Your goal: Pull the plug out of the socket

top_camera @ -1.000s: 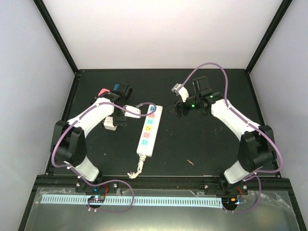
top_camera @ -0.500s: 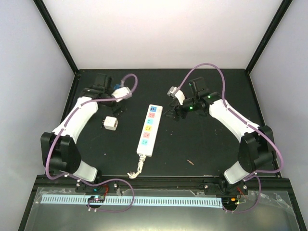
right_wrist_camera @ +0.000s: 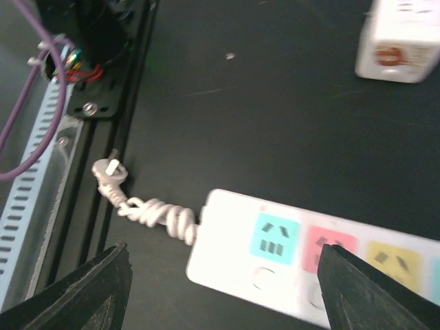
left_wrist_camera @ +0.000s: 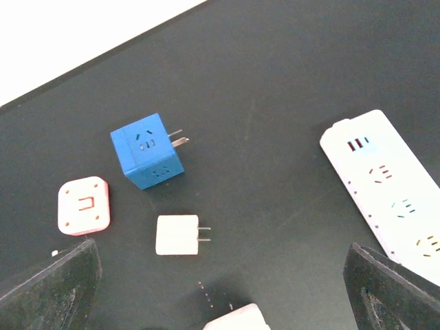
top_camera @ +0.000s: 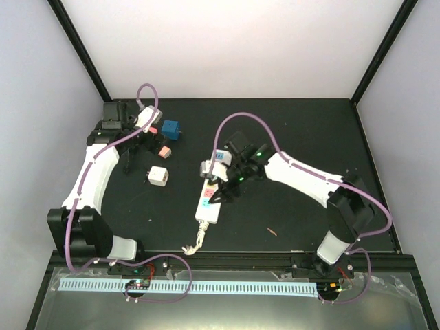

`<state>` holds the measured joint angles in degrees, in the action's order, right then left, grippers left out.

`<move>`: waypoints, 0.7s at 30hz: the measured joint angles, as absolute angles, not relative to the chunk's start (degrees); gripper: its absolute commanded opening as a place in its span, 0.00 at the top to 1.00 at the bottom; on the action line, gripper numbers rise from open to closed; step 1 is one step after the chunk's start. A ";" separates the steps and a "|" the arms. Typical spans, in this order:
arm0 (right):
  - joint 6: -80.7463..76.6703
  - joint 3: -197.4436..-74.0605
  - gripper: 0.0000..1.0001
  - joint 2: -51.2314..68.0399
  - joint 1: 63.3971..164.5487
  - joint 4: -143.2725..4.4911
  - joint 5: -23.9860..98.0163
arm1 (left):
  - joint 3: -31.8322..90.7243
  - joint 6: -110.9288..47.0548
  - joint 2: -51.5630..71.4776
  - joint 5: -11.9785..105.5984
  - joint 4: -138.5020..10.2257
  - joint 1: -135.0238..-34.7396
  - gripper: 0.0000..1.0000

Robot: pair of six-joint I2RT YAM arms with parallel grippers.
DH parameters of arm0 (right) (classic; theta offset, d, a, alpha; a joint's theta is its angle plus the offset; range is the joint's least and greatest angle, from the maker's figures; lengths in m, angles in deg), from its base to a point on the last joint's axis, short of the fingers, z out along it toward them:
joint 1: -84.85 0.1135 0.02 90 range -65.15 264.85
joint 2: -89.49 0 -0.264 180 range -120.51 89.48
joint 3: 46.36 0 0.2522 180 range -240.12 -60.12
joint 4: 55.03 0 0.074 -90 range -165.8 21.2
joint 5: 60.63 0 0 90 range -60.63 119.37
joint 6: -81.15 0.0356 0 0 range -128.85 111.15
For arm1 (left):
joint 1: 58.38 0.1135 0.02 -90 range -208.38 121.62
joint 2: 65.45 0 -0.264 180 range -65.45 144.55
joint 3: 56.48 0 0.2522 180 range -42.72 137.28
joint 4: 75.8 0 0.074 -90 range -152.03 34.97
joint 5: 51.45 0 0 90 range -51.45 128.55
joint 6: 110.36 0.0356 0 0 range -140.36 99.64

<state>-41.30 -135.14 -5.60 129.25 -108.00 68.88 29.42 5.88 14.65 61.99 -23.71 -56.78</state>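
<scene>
My right gripper (right_wrist_camera: 223, 275) hangs with its jaws spread fairly wide and nothing between them, low over the near half of the long white plastic power strip (top_camera: 205, 212) with pastel outlets. A second ago this arm was held off to the right. It has now swung in across the black table mat (top_camera: 295, 137). My left gripper (left_wrist_camera: 220, 275), fully spread and empty, was over the mat left of the strip and has drawn back to the far-left corner.

Beside it lie a blue cube adapter (left_wrist_camera: 146, 151), a small pink square plug (left_wrist_camera: 84, 205) and a small white two-pin plug (left_wrist_camera: 177, 235), all loose and well apart from the strip. Every outlet that I can see is empty, so I judge the pull itself done. My right arm seems to be moving in to grasp the strip.

The strip lies flat near the middle of the mat, between my arms, with its outlets facing up. Its long axis runs near to far, the far end leaning slightly right. Its cord end points toward my bases, trailing the short bundled white cord (right_wrist_camera: 155, 213).
</scene>
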 measured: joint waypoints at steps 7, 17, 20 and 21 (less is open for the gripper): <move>-44.32 -137.31 0.24 -11.09 138.93 -110.12 66.26 | 29.13 3.81 13.73 63.06 -25.54 -55.42 0.01; -44.03 -144.96 0.32 -20.93 147.72 -110.23 60.49 | 28.45 3.41 12.81 64.04 -26.00 -55.29 0.01; -43.94 -146.11 0.34 -23.55 148.55 -110.07 59.13 | 27.69 3.41 11.80 64.29 -26.18 -54.94 0.01; -44.03 -146.16 0.35 -24.27 148.66 -110.09 58.72 | 27.47 3.41 11.50 64.33 -26.27 -54.79 0.01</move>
<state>-44.03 -146.16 -24.27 148.66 -110.09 58.72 27.47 3.41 11.50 64.33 -26.27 -54.79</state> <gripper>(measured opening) 0.666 0.988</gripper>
